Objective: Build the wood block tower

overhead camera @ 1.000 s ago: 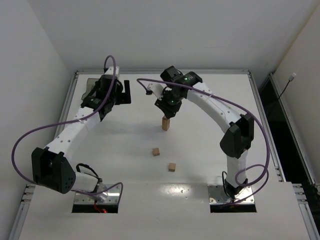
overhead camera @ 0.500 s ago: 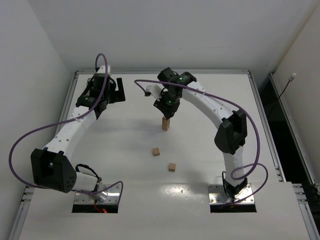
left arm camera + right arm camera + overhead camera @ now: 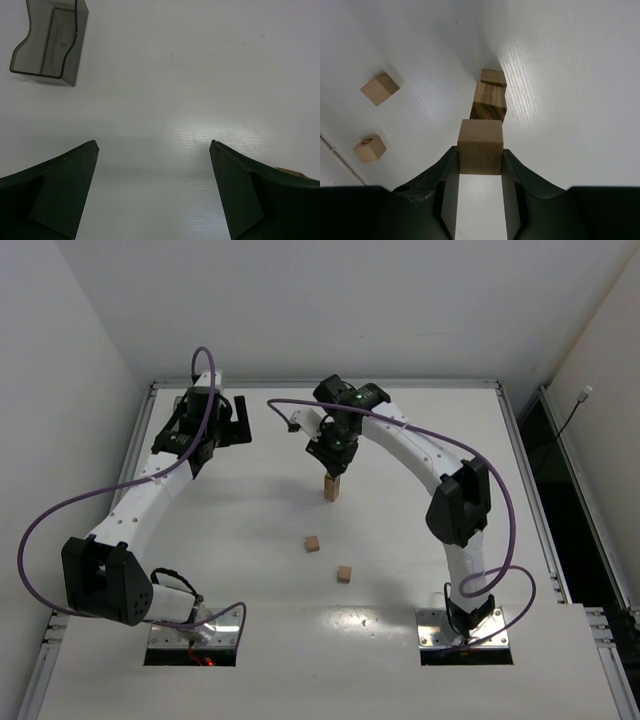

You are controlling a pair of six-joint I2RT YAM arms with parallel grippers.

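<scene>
White table (image 3: pixel 260 580), two arms, short tower (image 3: pixel 331 488) at centre.
Overhead: right claw (image 3: pixel 332 466) sits directly above the tower; a loose block (image 3: pixel 313 543) and a second block (image 3: pixel 344 574) lie toward 6 o'clock; left claw (image 3: pixel 240 426) is at 10 o'clock, well apart. Left wrist: jaws spread wide and empty, grey bin (image 3: pixel 50 45) at 11 o'clock. Right wrist: jaws clamped on one cube (image 3: pixel 480 146), tower just beyond at 12 o'clock; contact cannot be told.

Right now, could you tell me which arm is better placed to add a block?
Right: the right end effector grips a block over the tower; the left end effector hangs open, far off.
</scene>
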